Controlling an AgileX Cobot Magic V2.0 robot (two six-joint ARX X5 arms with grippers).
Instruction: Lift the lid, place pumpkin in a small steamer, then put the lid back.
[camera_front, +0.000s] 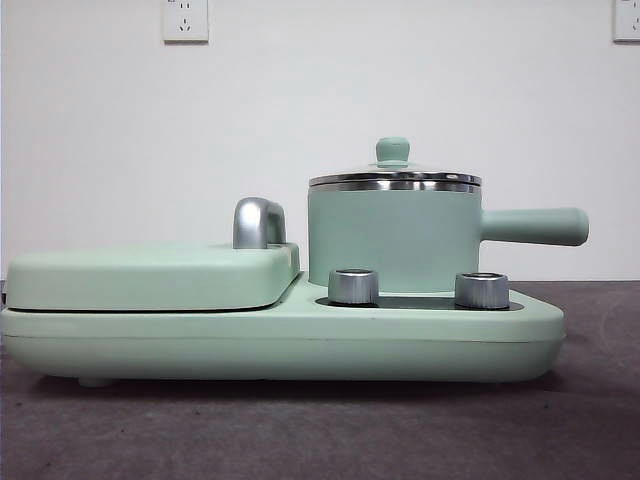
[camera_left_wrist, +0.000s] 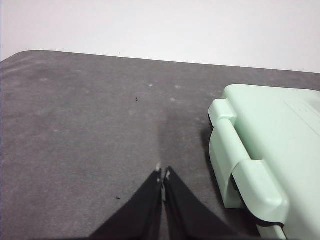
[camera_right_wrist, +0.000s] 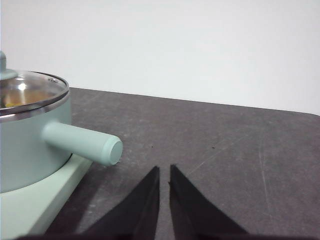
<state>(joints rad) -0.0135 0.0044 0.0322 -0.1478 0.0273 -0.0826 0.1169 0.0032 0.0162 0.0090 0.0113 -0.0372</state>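
The small steamer (camera_front: 390, 240) is a mint-green pot standing on the right part of the appliance base, its long handle (camera_front: 535, 226) pointing right. The glass lid (camera_front: 395, 180) with a mint knob sits closed on it. In the right wrist view the lid (camera_right_wrist: 30, 87) shows a yellow-orange shape under the glass, which looks like the pumpkin (camera_right_wrist: 15, 99) inside the steamer (camera_right_wrist: 25, 145). My right gripper (camera_right_wrist: 164, 170) is shut and empty over the table, off the handle's end. My left gripper (camera_left_wrist: 162, 175) is shut and empty over the table beside the griddle cover. Neither gripper shows in the front view.
The wide mint-green appliance base (camera_front: 280, 340) carries two silver knobs (camera_front: 353, 286) at its front. A flat griddle cover (camera_front: 150, 278) with a steel handle (camera_front: 258, 222) lies on its left part and also shows in the left wrist view (camera_left_wrist: 270, 135). Dark grey table all around.
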